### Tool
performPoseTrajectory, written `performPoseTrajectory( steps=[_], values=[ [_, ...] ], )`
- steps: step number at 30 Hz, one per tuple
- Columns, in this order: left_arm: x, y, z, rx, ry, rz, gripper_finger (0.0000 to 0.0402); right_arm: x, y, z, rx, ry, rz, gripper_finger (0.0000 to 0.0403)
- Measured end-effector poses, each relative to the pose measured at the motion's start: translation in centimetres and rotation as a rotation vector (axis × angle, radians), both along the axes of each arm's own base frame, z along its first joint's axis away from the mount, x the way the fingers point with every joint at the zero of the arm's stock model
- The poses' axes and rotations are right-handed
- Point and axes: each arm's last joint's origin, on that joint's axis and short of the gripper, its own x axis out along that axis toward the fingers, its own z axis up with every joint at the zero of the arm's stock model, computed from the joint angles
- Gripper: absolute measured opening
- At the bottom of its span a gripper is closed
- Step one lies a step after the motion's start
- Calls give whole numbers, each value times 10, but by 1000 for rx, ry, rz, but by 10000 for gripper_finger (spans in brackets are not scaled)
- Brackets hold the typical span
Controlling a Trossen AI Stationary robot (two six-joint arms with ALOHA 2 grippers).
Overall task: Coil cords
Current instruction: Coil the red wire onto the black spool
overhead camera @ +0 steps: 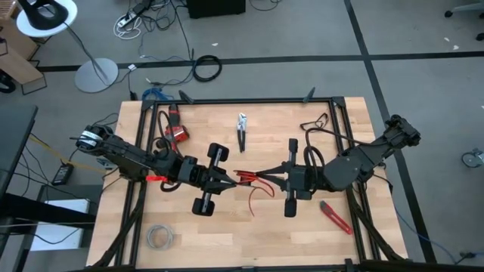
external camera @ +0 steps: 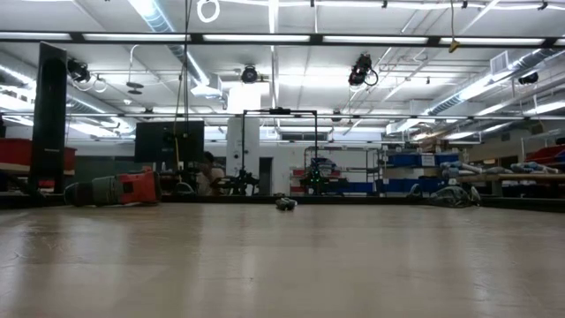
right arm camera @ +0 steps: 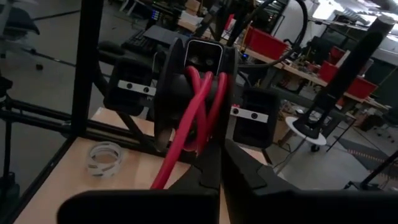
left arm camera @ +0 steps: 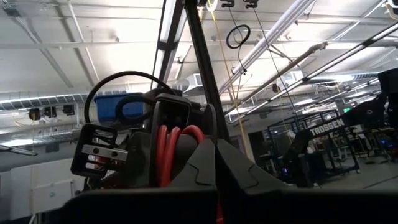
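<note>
Two robot tools meet over a red cord at mid-table

From above, the left tool (overhead camera: 229, 181) and right tool (overhead camera: 271, 179) face each other at the middle of the wooden table (overhead camera: 318, 234), both clamped shut on the thin red cord (overhead camera: 249, 179), whose bunched loops run left to right between them while a loose tail curls toward the table's near edge. Each wrist camera shows the red loops pinched at its own fingertips, with the opposite tool just behind. The level view shows neither cord nor arms. Pliers (overhead camera: 242, 130) and a grey wire coil (overhead camera: 159, 236) lie well apart.
</note>
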Motion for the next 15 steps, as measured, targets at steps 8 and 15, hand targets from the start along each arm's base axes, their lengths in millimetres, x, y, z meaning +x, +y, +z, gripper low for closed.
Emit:
performPoseTrajectory(
  steps=[8, 15],
  values=[
    [0, -4, -1, 31, 2, 34, 30, 0, 0, -3, -11, 24, -4, 1],
    [0, -7, -2, 30, 16, 76, 131, -1, -1, -9, 8, 73, -15, 1]
  ],
)
